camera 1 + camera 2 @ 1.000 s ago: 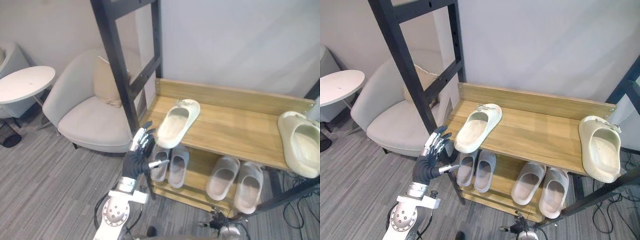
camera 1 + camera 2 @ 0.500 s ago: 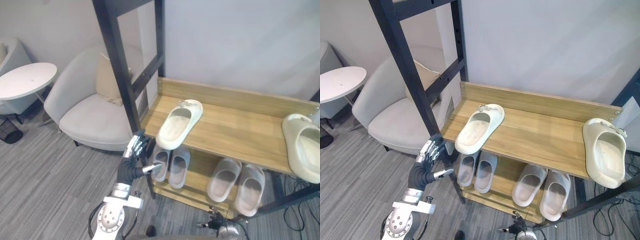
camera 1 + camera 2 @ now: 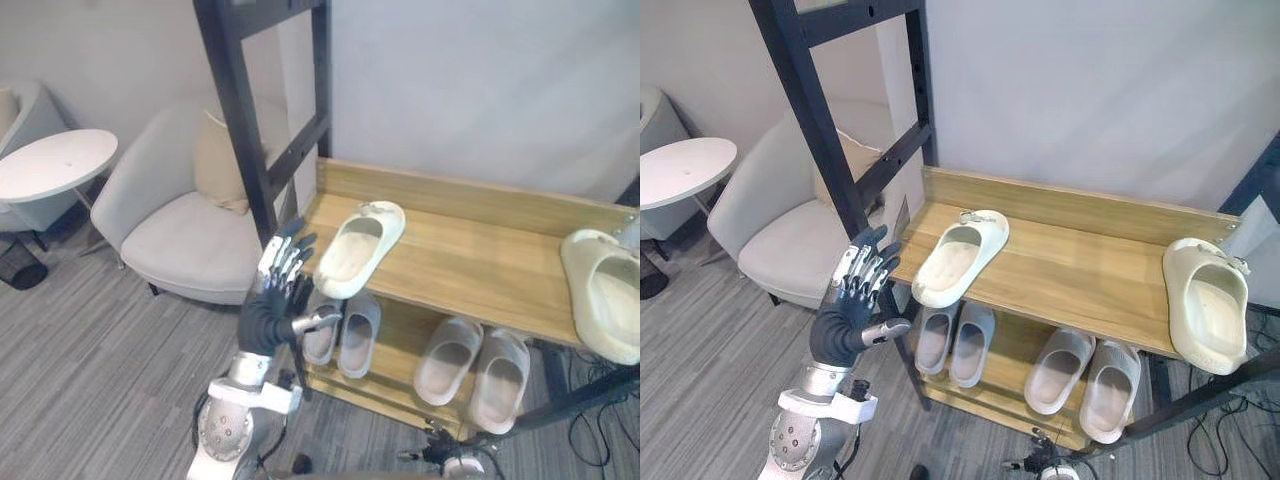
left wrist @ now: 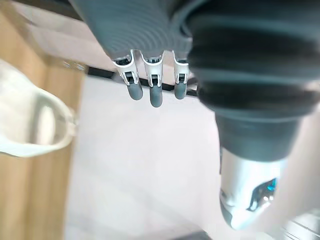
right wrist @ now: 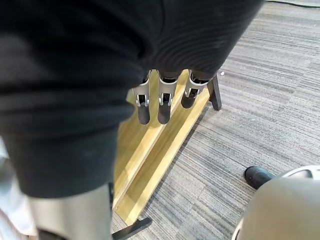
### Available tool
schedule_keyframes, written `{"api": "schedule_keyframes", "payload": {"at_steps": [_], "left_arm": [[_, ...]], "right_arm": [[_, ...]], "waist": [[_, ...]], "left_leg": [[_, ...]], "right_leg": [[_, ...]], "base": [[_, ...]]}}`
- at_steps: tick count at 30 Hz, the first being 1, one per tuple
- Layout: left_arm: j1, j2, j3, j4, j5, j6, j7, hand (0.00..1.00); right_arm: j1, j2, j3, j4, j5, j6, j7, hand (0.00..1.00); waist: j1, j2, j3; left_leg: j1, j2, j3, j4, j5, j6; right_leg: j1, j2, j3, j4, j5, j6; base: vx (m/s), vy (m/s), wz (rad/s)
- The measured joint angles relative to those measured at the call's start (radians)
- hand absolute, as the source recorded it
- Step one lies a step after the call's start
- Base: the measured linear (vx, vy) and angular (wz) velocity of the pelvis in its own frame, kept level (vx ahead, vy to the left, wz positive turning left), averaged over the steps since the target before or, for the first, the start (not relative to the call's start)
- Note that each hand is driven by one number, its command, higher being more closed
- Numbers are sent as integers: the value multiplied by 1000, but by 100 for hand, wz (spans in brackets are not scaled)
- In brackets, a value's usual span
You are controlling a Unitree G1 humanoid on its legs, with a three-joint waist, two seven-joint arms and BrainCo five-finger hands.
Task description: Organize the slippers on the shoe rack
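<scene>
A cream slipper [image 3: 358,248] lies slanted at the left end of the wooden shoe rack's top shelf [image 3: 470,260], with its heel over the front edge. A second cream slipper [image 3: 1205,305] rests at the shelf's right end. Two pairs of grey slippers [image 3: 340,330] [image 3: 1075,365] stand on the lower shelf. My left hand [image 3: 280,295] is raised in front of the rack's left end, open with fingers spread, just short of the left slipper [image 4: 30,125]. My right hand [image 5: 160,100] hangs with straight fingers and holds nothing, above the carpet by the rack's base.
A black frame post [image 3: 240,120] rises at the rack's left end, right behind my left hand. A grey armchair [image 3: 180,220] with a beige cushion [image 3: 220,165] stands to the left, and a round white table [image 3: 55,165] further left.
My left hand dropped half a second ago, then rose again with its fingers spread wider, ending nearer the left cream slipper. The slippers have not moved; the camera shifted slightly.
</scene>
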Motion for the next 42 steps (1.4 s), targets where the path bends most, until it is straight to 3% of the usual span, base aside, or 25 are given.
{"api": "schedule_keyframes", "payload": {"at_steps": [15,24,31,38,42], "left_arm": [[-225,-2,-147,-27,20,-3,75,0],[-328,-13,-166,50,67,1,92,0],[-395,-1,-80,232,143,16,92,0],[-461,61,54,426,185,53,94,0],[-517,97,105,470,200,61,96,0]], "right_arm": [[6,-1,32,0,1,1,0,0],[5,0,40,-4,2,4,1,0],[4,0,36,-10,1,6,9,0],[7,2,34,-45,1,18,33,0],[11,7,23,-45,2,25,41,0]], "waist": [[-2,-6,-28],[-9,-7,-33],[-18,-7,-31],[-52,-5,-27],[-57,-22,-16]], "left_leg": [[17,3,19,1,2,2],[24,7,41,-2,2,2],[36,14,59,-2,0,-1],[34,28,64,-2,-14,-19],[31,38,68,-2,-19,-27]], "right_leg": [[3,1,19,-1,6,5],[2,2,40,-1,7,4],[-1,10,59,-8,7,-3],[1,28,66,-39,11,-10],[1,40,70,-55,16,-20]], "base": [[-9,2,-3],[-13,-3,-6],[-28,-8,-8],[-12,-20,-5],[35,-41,-4]]}}
